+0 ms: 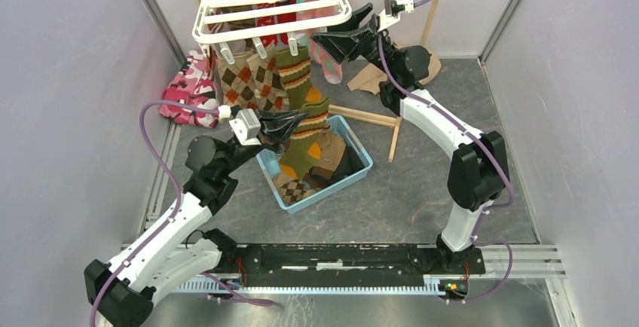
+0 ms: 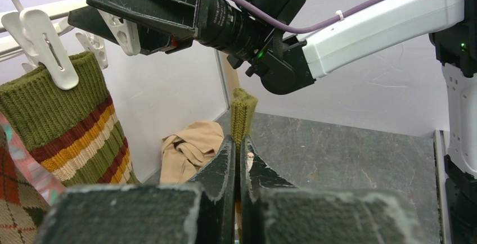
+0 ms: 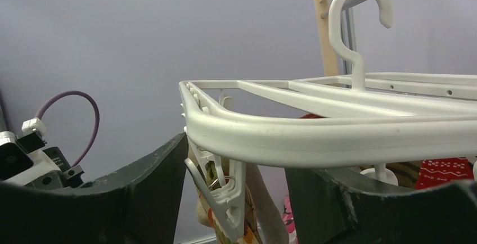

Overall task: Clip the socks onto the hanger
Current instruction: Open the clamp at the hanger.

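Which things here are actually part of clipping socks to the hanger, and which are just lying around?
Job in hand:
hanger
clipped argyle socks
olive sock held in the left pincer
loose socks in the blue basket
wooden pole rack

Lying about:
pink camouflage garment
beige cloth

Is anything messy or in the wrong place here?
Yes. A pink camouflage garment lies crumpled by the left wall, and a beige cloth is bunched up behind the right arm. The blue plastic basket sits at an angle to the walls.
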